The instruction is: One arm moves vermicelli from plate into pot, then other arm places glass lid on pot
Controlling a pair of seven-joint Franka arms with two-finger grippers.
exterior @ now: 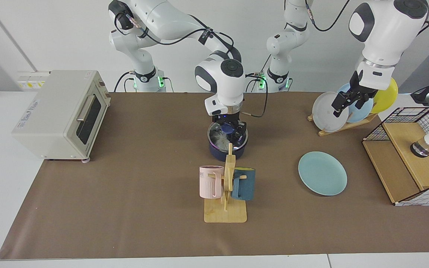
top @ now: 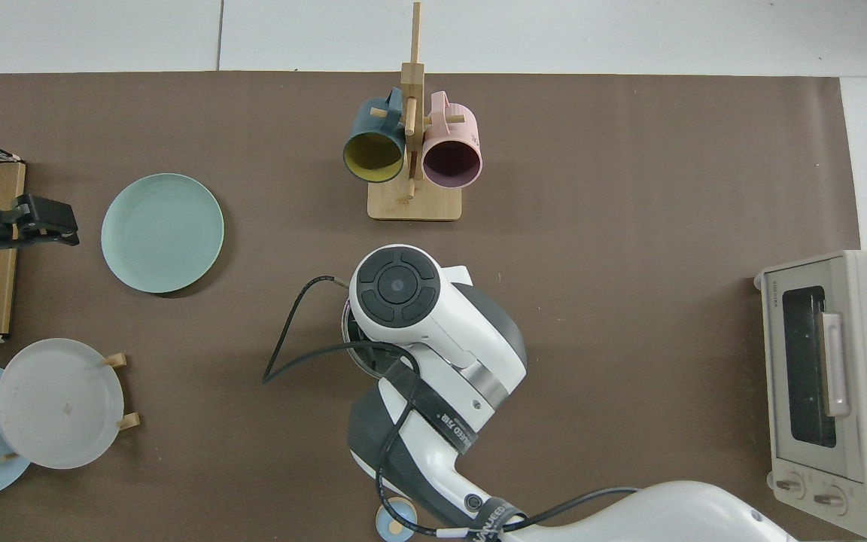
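Facing view, centre frame: my right gripper is clamped on the glass lid, seating it on the pot; next I let go. My left gripper waits upper right, fingers apart.

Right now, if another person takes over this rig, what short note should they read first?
Right gripper: down at the blue knob of the lid, fingers around it; release not confirmed.
Left gripper: raised in front of the racked plates, holding nothing, arm waiting.
Vermicelli: inside the pot, visible through the glass.
Plate: empty on the mat.
Done: noodles moved; lid appears seated on the pot.
Left: open the right gripper, lift it away, and check that the lid sits flat.
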